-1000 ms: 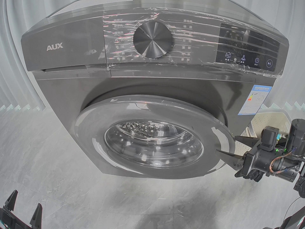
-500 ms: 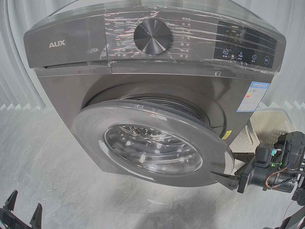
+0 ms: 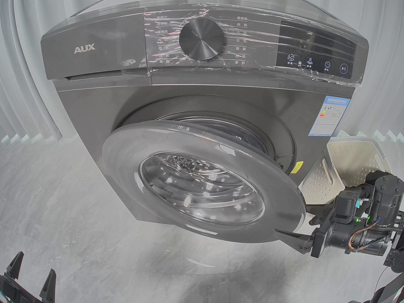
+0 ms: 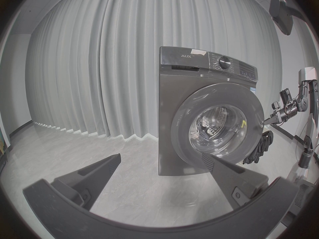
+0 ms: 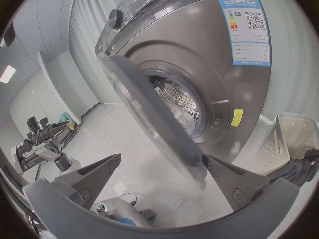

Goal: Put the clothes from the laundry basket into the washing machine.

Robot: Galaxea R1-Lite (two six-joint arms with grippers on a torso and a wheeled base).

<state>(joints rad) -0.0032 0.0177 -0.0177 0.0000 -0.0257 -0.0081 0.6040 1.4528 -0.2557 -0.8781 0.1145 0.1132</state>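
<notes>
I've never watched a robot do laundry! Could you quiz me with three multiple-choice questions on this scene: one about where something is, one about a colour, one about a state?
1. Where does the basket stand relative to the washer?
A) on its left B) on top C) on its right
2. What colour is the basket?
A) cream B) red C) blue
3. How is the washer's door?
A) shut B) partly open C) removed

Answers: 1 C, the head view shows it at the washer's right side. 2 A, its perforated walls are cream. 3 B, the door stands ajar, the drum shows behind it, and the right gripper is at its rim.
</notes>
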